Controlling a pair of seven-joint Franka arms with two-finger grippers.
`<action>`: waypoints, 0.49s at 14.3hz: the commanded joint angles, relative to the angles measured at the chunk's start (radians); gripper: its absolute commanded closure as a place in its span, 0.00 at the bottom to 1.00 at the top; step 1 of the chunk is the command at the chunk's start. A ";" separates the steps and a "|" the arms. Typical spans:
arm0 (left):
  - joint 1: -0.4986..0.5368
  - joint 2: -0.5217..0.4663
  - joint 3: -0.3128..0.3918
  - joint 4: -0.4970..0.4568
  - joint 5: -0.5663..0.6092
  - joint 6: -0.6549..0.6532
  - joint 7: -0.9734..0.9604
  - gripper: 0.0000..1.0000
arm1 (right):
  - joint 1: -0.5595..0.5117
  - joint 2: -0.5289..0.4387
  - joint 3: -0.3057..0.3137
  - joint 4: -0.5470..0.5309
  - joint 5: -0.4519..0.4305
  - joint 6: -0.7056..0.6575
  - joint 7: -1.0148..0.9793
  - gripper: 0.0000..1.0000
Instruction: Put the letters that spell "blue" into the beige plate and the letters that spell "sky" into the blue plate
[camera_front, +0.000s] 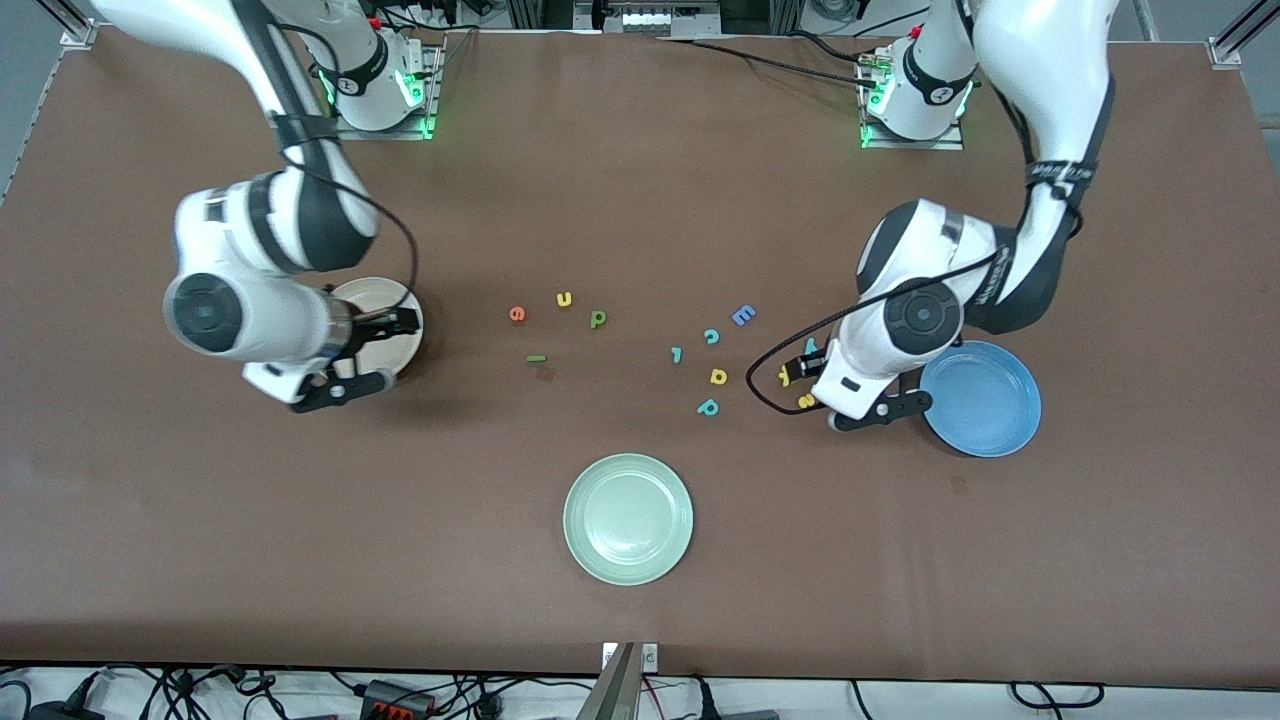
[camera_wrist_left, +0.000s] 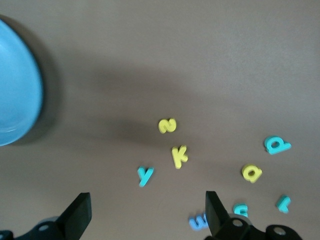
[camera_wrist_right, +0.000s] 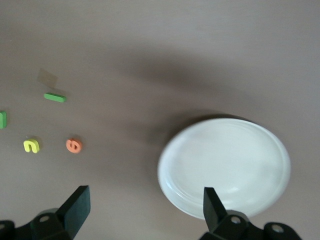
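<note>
Both grippers gape wide and empty, the left gripper (camera_wrist_left: 145, 215) over the yellow k (camera_wrist_left: 179, 156), the right gripper (camera_wrist_right: 145, 212) over the beige plate (camera_wrist_right: 225, 165)

You have the right gripper (camera_front: 362, 352) hanging over the beige plate (camera_front: 400, 345), the left gripper (camera_front: 872, 405) over the table just beside the blue plate (camera_front: 985, 400). Between the plates lie the orange e (camera_front: 517, 314), yellow u (camera_front: 565, 298) and green bar l (camera_front: 536, 358). A pale green plate (camera_front: 628, 518) sits nearer your camera.

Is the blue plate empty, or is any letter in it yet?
Empty: the round bright blue plate shows bare, and the yellow "k" lies on the table.
</note>
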 joint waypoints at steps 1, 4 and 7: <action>-0.036 0.023 0.001 -0.074 -0.012 0.134 -0.102 0.00 | 0.117 -0.002 -0.007 -0.094 0.008 0.125 0.154 0.00; -0.040 0.026 -0.006 -0.158 -0.012 0.248 -0.144 0.00 | 0.194 0.035 -0.007 -0.128 0.008 0.215 0.282 0.00; -0.039 0.046 -0.017 -0.188 -0.012 0.297 -0.158 0.00 | 0.247 0.054 -0.007 -0.202 0.008 0.330 0.395 0.00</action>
